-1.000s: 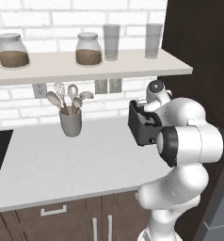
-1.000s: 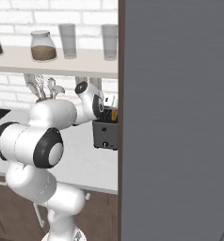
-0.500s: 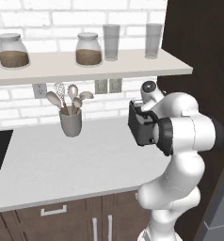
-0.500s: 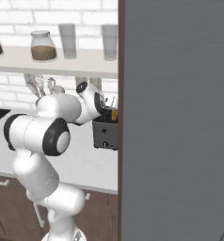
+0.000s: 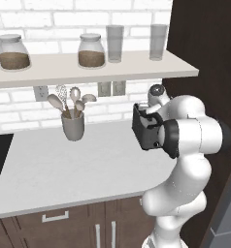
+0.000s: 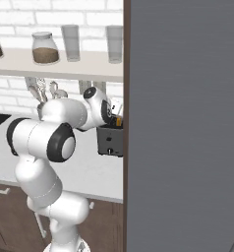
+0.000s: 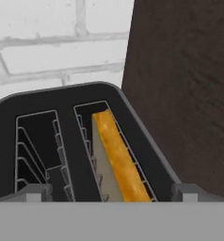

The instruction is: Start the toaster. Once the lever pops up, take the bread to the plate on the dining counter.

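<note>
Dark grey metal, seen from the hand camera: the toaster [image 7: 81,141] lies right under the fingers, its top facing up at them with two long slots side by side. The gripper [image 7: 112,193] has its fingers [image 7: 36,192] spread wide, one tip low at the left edge of the toaster top and the other low at the right, nothing held between them. The bread [image 7: 115,160], a golden-yellow slice with a pale flat side, stands on edge in the slot nearer the right finger, its crust just clear of the wire guides. The slot nearer the left finger holds only its wire guides. Beyond the fingers runs a white brick wall [image 7: 57,42], and off to the right of them a dark brown wooden panel [image 7: 184,80] stands close beside the toaster.

From the left base camera, the toaster [image 5: 145,127] sits at the far right end of a white worktop [image 5: 64,169], up against the dark panel, with the arm's bent white links crowding round it. A grey cup of spoons and a whisk [image 5: 72,118] stands well to the left. Above, a shelf [image 5: 88,68] carries two jars and two glasses. In the right base camera the toaster [image 6: 109,139] peeks out beside a tall grey panel [image 6: 183,123], a sliver of yellow at its top.
</note>
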Motion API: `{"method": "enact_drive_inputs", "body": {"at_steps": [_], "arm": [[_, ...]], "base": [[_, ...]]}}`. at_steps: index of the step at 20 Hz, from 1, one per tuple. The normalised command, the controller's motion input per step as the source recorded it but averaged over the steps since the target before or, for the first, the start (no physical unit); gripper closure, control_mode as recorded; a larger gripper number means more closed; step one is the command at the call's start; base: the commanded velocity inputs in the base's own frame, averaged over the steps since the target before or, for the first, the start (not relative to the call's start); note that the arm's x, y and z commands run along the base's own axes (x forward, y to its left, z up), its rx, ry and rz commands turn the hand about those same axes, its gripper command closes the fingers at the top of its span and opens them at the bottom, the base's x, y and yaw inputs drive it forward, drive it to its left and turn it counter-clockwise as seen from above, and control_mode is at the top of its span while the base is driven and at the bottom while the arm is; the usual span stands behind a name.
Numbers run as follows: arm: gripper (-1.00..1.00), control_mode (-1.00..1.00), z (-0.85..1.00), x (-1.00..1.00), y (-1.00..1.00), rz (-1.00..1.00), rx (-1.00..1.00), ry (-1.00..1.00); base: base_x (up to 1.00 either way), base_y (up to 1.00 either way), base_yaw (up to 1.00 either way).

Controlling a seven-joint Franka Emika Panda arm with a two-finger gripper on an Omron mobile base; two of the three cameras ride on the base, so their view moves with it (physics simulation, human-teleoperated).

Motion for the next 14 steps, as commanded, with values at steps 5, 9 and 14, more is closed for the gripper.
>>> {"method": "enact_drive_inputs", "body": {"at_steps": [5,9,14], "arm": [[-1.00,-1.00,0.00,0.00,-0.07,0.00,0.00,0.00],[-1.00,-1.00,0.00,0.00,-0.07,0.00,0.00,0.00],[-1.00,-1.00,0.00,0.00,-0.01,0.00,0.00,0.00]], "base": [[0.00,0.00,0.00],[0.00,0.00,0.00],[0.00,0.00,0.00]]}}
